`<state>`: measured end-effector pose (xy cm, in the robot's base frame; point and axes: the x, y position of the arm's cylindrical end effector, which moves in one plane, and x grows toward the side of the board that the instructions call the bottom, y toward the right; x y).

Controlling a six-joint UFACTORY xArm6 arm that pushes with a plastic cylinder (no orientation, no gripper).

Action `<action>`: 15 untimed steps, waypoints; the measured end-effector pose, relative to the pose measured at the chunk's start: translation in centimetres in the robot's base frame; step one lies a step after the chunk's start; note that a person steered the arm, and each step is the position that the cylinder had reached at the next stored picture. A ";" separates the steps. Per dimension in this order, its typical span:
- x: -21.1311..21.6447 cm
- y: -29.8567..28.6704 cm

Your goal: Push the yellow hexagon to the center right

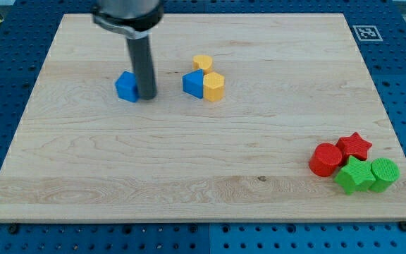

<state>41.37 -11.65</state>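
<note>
Since my tip (148, 97) sits just right of the left blue block (126, 87), holding nothing, it's well left of the yellow hexagon (214, 86). That hexagon touches a second blue block (193, 83) on its left, another yellow block (202, 63) just above-left. Probably needs a right-side approach; the blue one obstructs.
</note>
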 end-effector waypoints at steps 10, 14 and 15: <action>0.2 24.6; 3.1 34.6; 5.1 34.0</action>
<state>46.44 22.36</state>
